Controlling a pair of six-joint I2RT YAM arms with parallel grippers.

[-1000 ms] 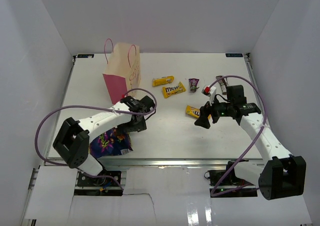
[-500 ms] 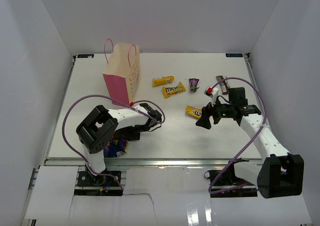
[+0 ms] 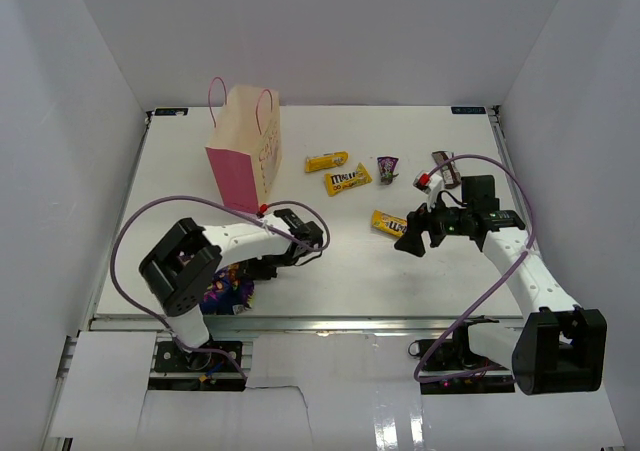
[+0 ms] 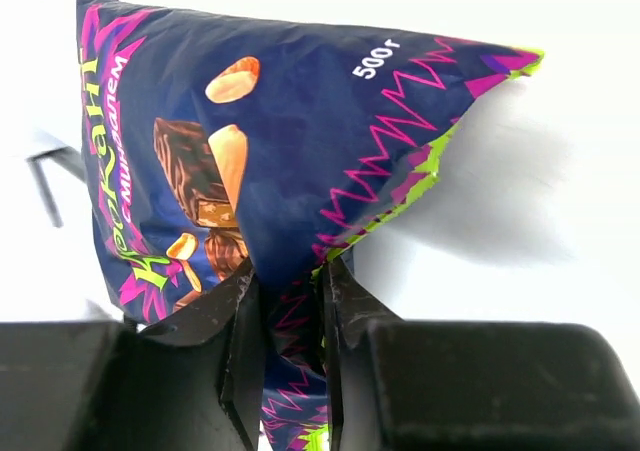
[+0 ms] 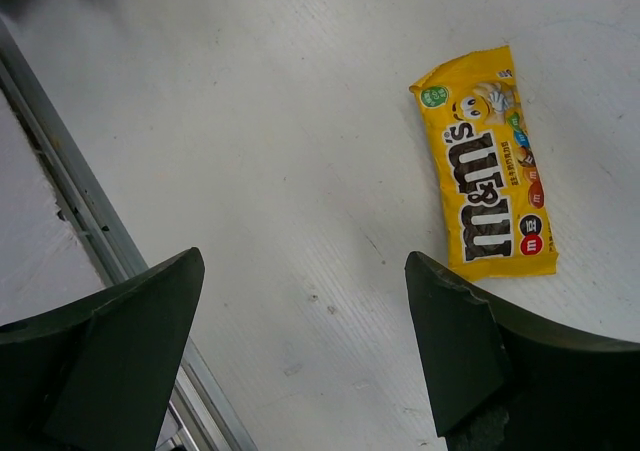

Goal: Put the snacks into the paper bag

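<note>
We're early in the job, by our read: no snack shows in the paper bag (image 3: pixel 245 151), tho we can't see inside it from above. It stands upright at the back left of the table (image 3: pixel 330 271).

The left gripper (image 4: pixel 292 291) has its fingers nearly together, pinching a fold of the candy bag (image 4: pixel 290 141) near its lower edge; the wrist view shows the foil squeezed between them. That candy bag sits at the front left edge, partly under the arm, well apart from the paper bag. Lifted or not, we can't tell.

The right gripper (image 5: pixel 302 271) hangs w/ fingers wide, holding nothing, over bare table just beside a yellow packet (image 5: pixel 492 166), not touching it.

Mid-back, all loose: a second yellow packet (image 3: pixel 326 161), a third yellow packet (image 3: pixel 347 179), the purple wrapper (image 3: pixel 387 167), the dark bar (image 3: pixel 440 158). We count only three yellow ones.

So: bagged, none visibly; in hand, candy bag; left to do, everything else plus the carry to the paper bag.
</note>
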